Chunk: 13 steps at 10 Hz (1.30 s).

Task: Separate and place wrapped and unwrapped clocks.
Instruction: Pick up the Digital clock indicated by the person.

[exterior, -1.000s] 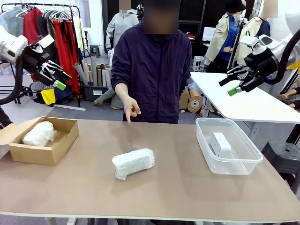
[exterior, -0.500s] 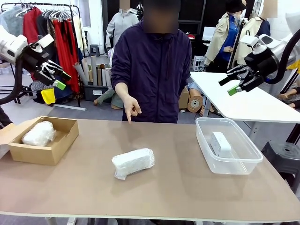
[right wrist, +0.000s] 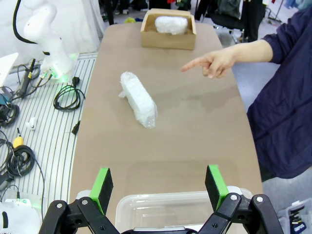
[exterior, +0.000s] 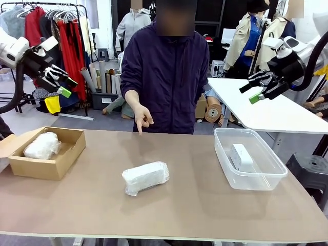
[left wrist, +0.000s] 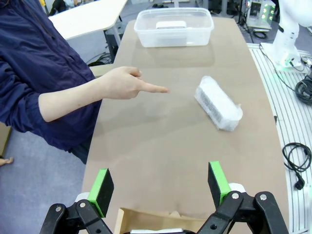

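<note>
A bubble-wrapped white clock (exterior: 145, 177) (left wrist: 218, 103) (right wrist: 139, 99) lies loose in the middle of the brown table. Another wrapped bundle (exterior: 42, 145) (right wrist: 171, 24) rests inside the cardboard box (exterior: 70, 151) at the left. A bare white clock (exterior: 241, 157) (left wrist: 171, 25) lies in the clear plastic tub (exterior: 266, 179) on the right. My left gripper (exterior: 57, 83) (left wrist: 160, 184) hangs open high above the box, holding nothing. High over the tub, my right gripper (exterior: 254, 92) (right wrist: 158, 184) is open too. The person's hand (exterior: 142, 118) (left wrist: 126, 83) (right wrist: 213, 62) points down at the table's far edge.
The person stands at the far side of the table. A white table (exterior: 266, 110) sits behind on the right, and a clothes rack (exterior: 51, 31) behind on the left. Cables (right wrist: 14, 156) lie on the ribbed metal platform beside the table.
</note>
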Each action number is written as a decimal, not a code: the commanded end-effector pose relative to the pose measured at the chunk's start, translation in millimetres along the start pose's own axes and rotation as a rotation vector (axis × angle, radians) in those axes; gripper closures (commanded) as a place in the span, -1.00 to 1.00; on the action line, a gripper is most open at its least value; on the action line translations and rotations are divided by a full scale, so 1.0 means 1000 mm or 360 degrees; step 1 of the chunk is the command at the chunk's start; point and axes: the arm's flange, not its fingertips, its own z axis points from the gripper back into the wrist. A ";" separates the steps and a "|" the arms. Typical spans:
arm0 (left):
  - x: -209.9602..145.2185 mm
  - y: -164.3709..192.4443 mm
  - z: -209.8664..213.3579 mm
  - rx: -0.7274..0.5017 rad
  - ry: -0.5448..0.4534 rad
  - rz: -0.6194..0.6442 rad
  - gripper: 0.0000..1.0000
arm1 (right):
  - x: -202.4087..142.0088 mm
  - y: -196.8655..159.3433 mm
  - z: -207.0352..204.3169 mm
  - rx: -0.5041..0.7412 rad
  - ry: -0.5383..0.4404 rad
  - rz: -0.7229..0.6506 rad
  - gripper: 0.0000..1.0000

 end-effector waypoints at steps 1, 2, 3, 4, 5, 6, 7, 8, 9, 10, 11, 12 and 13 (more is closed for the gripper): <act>-0.002 -0.002 0.000 -0.0002 -0.0028 -0.0025 -1.00 | -0.001 0.005 -0.001 0.0001 0.0009 0.0020 -1.00; -0.002 -0.002 0.000 -0.0002 -0.0028 -0.0025 -1.00 | -0.001 0.005 -0.001 0.0001 0.0009 0.0020 -1.00; -0.002 -0.002 0.000 -0.0002 -0.0028 -0.0025 -1.00 | -0.001 0.005 -0.001 0.0001 0.0009 0.0020 -1.00; -0.002 -0.002 0.000 -0.0002 -0.0028 -0.0025 -1.00 | -0.001 0.005 -0.001 0.0001 0.0009 0.0020 -1.00; 0.000 0.000 0.000 0.0000 0.0000 0.0000 -1.00 | -0.001 0.005 -0.001 0.0001 0.0009 0.0020 -1.00; 0.011 0.006 -0.001 -0.0047 0.0023 0.0036 -1.00 | -0.001 0.005 -0.001 0.0001 0.0009 0.0020 -1.00; 0.022 0.001 -0.014 -0.0099 0.0083 0.0044 -1.00 | -0.001 0.005 -0.001 0.0001 0.0009 0.0020 -1.00; 0.031 -0.010 -0.032 -0.0091 0.0089 0.0069 -1.00 | -0.001 0.005 -0.001 0.0001 0.0009 0.0020 -1.00; 0.039 -0.017 -0.042 -0.0101 0.0102 0.0107 -1.00 | -0.001 0.005 -0.001 0.0001 0.0009 0.0020 -1.00; 0.051 -0.027 -0.057 -0.0103 0.0158 0.0127 -1.00 | -0.001 0.005 -0.001 0.0001 0.0009 0.0020 -1.00; 0.063 -0.034 -0.073 -0.0122 0.0269 0.0084 -1.00 | -0.001 0.005 -0.001 0.0001 0.0009 0.0020 -1.00; 0.074 -0.039 -0.095 -0.0109 0.0373 0.0014 -1.00 | -0.001 0.005 -0.001 0.0001 0.0009 0.0020 -1.00; 0.082 -0.049 -0.121 -0.0052 0.0566 -0.0032 -1.00 | -0.001 0.005 -0.001 0.0001 0.0009 0.0020 -1.00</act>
